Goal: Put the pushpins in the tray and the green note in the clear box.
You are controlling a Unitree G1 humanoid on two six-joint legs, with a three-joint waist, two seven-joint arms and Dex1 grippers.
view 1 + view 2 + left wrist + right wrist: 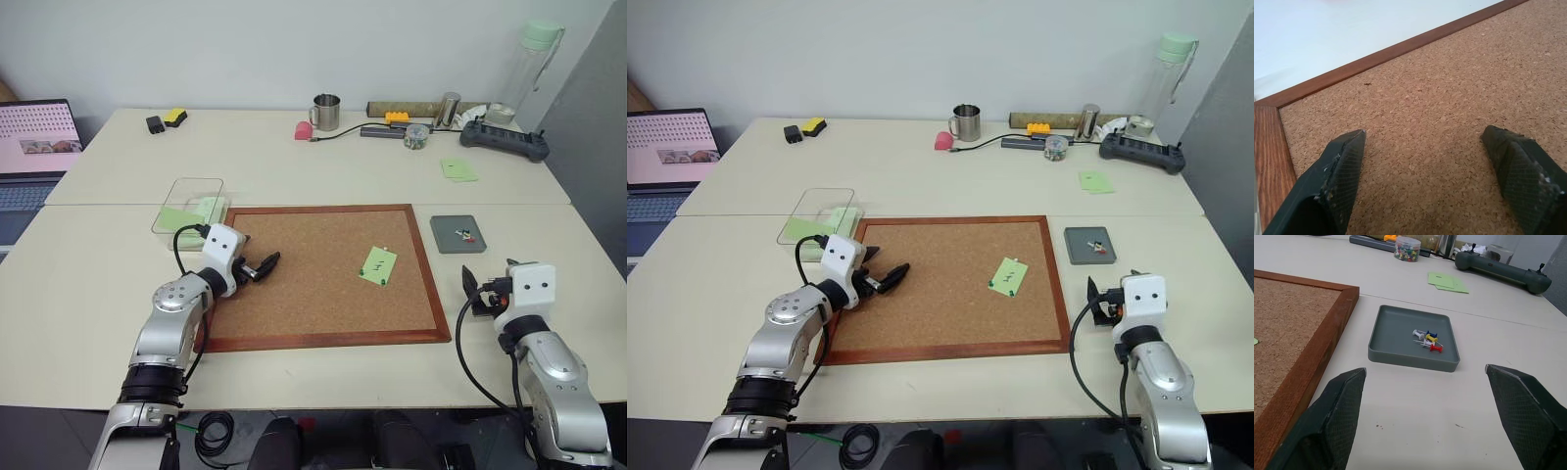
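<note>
- Pushpins (1428,340): several in tray (1396,357), seen clearly from right wrist.
- Green note (378,264): pinned on corkboard (313,284).
- Left gripper (1425,161), right gripper (1425,416): fingers wide apart, empty.
- Clear box (188,204): beside corkboard's far-left corner.

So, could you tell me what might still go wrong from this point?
1. The green note is still pinned to the cork board by tiny pushpins; the open left pincer might tear the paper or fumble such small heads.
2. The clear box already holds green paper, so a new note could snag on its low wall.
3. Pins already lie loose in the tray; a nudge from the open right pincer just in front could scatter them.
</note>
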